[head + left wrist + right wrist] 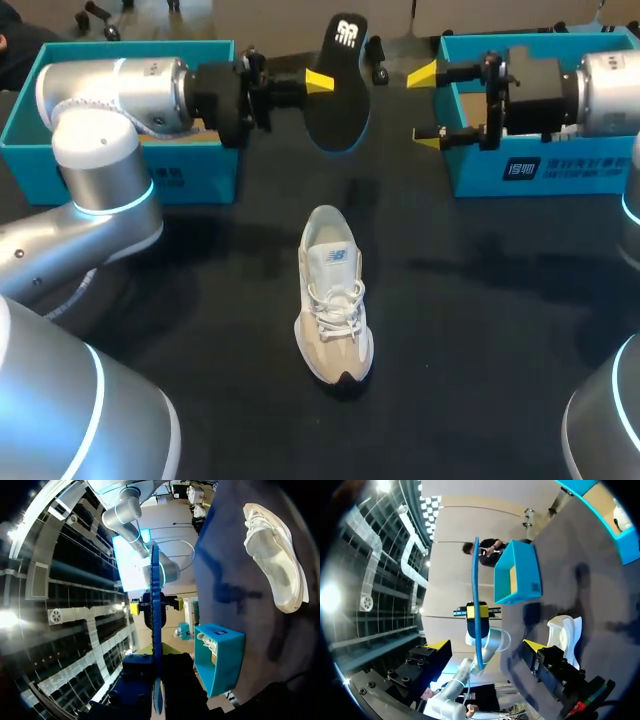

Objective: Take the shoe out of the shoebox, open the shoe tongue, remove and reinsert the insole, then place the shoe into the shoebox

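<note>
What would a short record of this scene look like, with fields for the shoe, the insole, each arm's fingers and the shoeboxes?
shoe: white, standing on the table, outside both boxes
insole: black, held in the air
left gripper: fingers shut on the insole
right gripper: fingers open, empty, facing the insole
left shoebox, right shoebox: teal, open, at the table's far side

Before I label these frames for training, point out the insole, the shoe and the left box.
insole [340, 115], head view, dark middle.
shoe [335, 300], head view, laces.
left box [200, 172], head view, front wall.
</note>
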`<state>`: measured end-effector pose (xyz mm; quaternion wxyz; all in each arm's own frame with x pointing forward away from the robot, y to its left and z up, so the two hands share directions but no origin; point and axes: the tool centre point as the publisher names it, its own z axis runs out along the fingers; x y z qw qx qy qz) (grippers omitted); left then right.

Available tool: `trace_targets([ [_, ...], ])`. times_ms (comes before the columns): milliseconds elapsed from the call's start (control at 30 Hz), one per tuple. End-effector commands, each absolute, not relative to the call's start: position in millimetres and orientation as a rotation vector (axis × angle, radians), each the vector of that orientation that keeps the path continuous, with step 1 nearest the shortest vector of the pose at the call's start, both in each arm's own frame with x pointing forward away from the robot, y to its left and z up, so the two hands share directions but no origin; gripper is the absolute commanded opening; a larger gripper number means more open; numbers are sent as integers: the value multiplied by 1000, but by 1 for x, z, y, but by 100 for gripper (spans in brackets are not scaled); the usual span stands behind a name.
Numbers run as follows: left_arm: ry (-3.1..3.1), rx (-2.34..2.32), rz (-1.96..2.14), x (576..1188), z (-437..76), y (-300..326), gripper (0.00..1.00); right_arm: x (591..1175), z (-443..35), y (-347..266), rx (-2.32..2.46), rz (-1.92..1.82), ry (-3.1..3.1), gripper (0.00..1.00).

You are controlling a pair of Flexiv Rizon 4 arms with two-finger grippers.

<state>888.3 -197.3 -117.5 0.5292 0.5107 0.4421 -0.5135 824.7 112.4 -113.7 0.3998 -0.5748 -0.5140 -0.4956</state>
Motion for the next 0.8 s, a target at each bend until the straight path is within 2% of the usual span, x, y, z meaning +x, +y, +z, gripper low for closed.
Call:
trace_targets([
  [33, 1055, 1214, -1225, 885, -116, -205, 0, 833, -115, 120, -1445, -1246, -1310, 80],
  [133, 1049, 1210, -1230, 884, -115, -210, 0, 836, -115, 124, -1431, -1250, -1318, 56],
  [167, 1048, 1209, -1234, 883, -114, -212, 0, 837, -115, 126, -1429, -1250, -1318, 53],
  [800, 1039, 1205, -1268, 885, -115, -246, 0, 838, -114, 143, -1411, -1229, -1340, 48],
])
